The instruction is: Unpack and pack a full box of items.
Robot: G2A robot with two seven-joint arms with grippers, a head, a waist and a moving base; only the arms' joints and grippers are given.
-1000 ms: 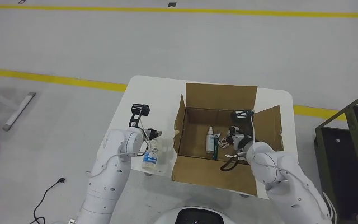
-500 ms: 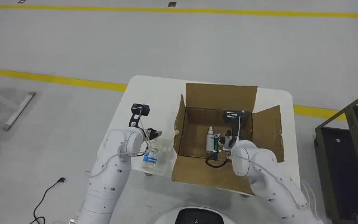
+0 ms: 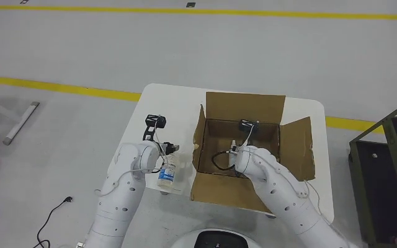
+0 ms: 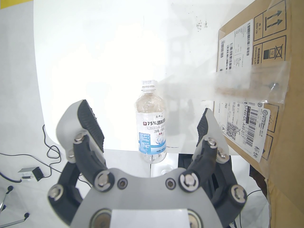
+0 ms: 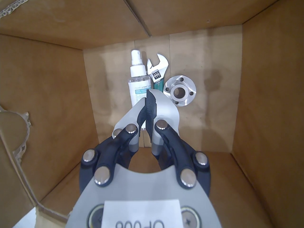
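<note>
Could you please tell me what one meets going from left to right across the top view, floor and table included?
grey bar on the floor → clear plastic bottle → cardboard box → green rack

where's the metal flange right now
In the right wrist view the flange lies on the box floor, beside the green-handled wrench, just beyond the right claw.

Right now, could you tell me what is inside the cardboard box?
A spray bottle, a wrench and a flange lie on its floor; the shut right claw covers the bottle's base and wrench handle.
</note>
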